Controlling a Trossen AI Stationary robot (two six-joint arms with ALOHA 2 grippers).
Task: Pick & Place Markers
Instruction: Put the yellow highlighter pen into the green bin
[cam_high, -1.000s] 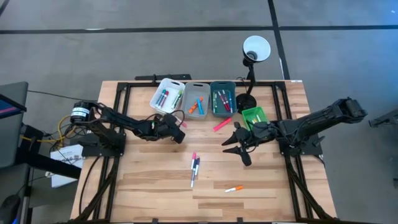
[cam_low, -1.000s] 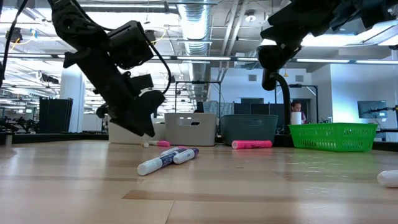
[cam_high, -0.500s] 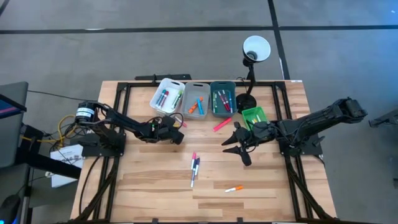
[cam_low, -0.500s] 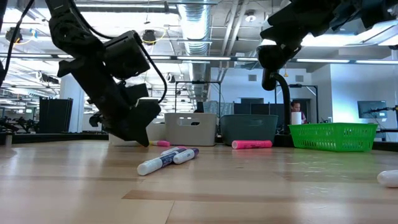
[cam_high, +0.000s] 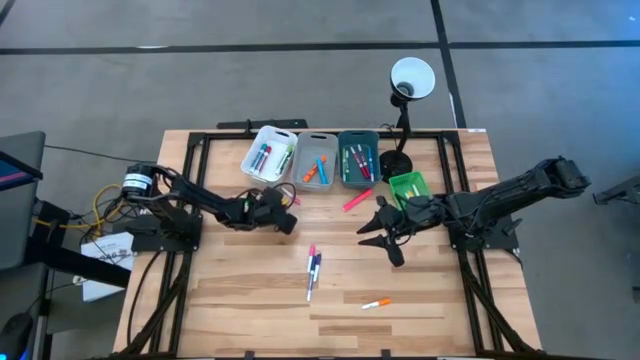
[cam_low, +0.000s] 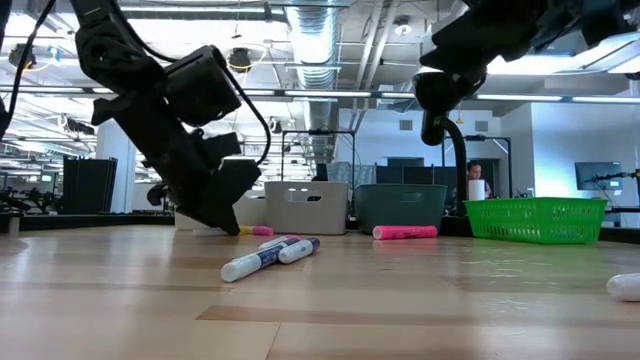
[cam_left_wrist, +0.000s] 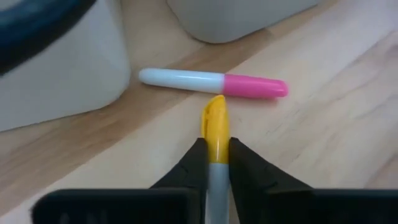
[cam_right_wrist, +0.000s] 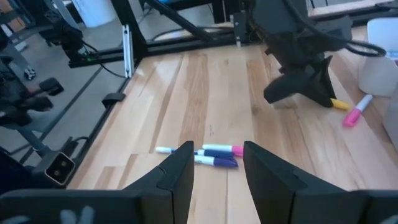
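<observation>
Left gripper pinches a yellow marker, its tip just short of a pink marker; right gripper hovers partly open.

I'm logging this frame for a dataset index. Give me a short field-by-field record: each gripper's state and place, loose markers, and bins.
left gripper: shut on the yellow-capped marker, low by the white bin
right gripper: open, empty, raised over mid-table near the green bin
nearby marker: pink-and-white marker lies on the table just beyond the held one
loose markers: cluster at centre, orange one, pink highlighter
bins: white, grey, teal, green, in a row at the far edge
</observation>
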